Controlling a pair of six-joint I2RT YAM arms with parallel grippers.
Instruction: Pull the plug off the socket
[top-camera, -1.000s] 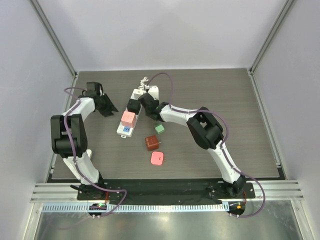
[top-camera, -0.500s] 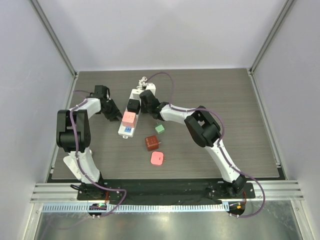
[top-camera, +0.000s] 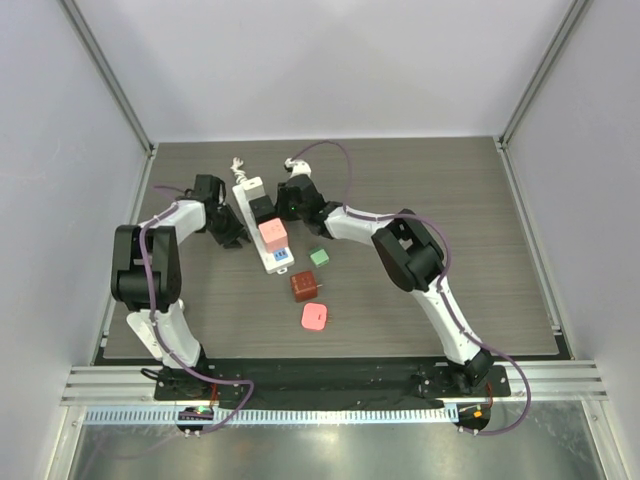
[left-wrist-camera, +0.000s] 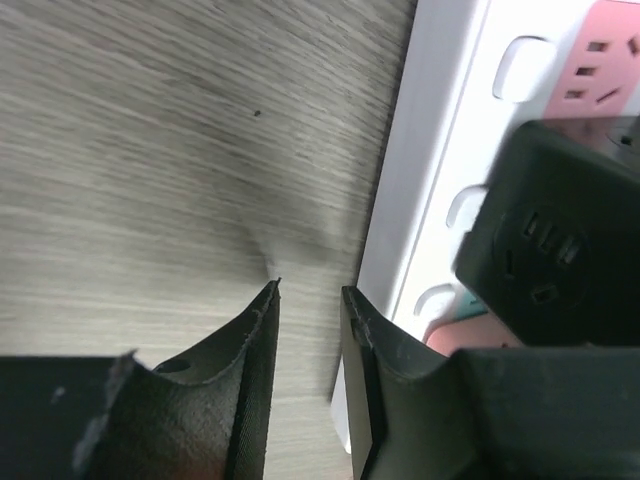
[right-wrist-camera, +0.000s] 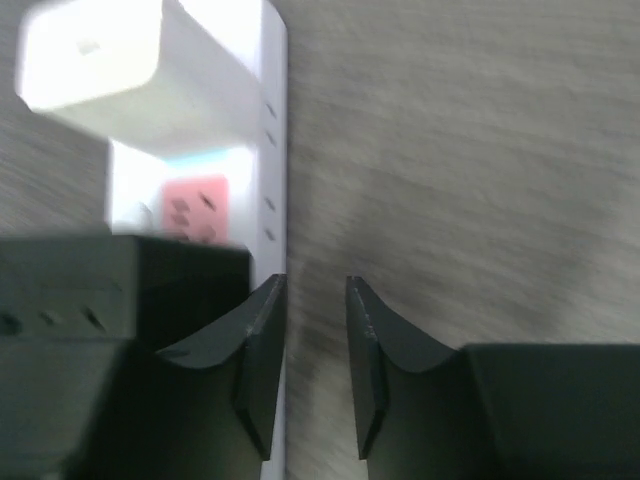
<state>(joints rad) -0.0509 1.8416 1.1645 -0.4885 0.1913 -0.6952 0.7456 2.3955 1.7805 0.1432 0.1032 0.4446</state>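
- Flanking the socket (top-camera: 249, 193), slanted near the table's (top-camera: 450, 250) far-left corner, your grippers likely brace it.
- Left gripper (left-wrist-camera: 310, 295): nearly closed, empty.
- Right gripper (right-wrist-camera: 316, 285): partly open, empty.
- Black plug (top-camera: 262, 208) and pink plug (top-camera: 273, 235) sit seated.

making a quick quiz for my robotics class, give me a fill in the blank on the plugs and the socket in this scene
1. On the socket, the black plug has a neighbour coloured ___.
2. The loose plugs lying on the table, off the socket, number ___.
3. The smallest loose plug is ___.

Missing words: pink; three; green
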